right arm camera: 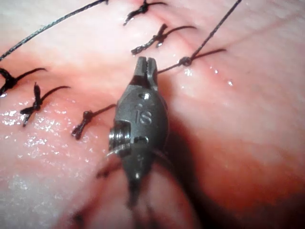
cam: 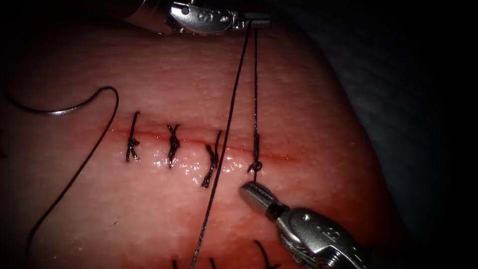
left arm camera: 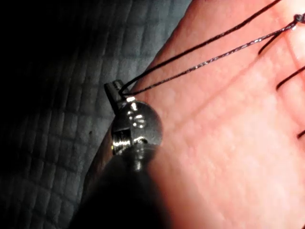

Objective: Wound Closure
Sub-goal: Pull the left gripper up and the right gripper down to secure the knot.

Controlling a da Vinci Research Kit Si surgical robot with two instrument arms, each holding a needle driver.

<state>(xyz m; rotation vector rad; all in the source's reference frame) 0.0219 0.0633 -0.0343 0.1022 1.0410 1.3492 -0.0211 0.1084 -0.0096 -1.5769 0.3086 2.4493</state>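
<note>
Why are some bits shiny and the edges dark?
Endoscope view: light glints off the wet cut, the left tool and the right tool, both shut on thread; edges go dark; the needle lies loose on the tissue, left. Right wrist view: tool's shadow darkens tissue.

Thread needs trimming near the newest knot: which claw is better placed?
Probably the right claw: it sits shut, apparently holding the short tail just below the newest knot, and it alone can cut. The left claw is shut on the thread well above; the needle lies loose on the tissue.
</note>
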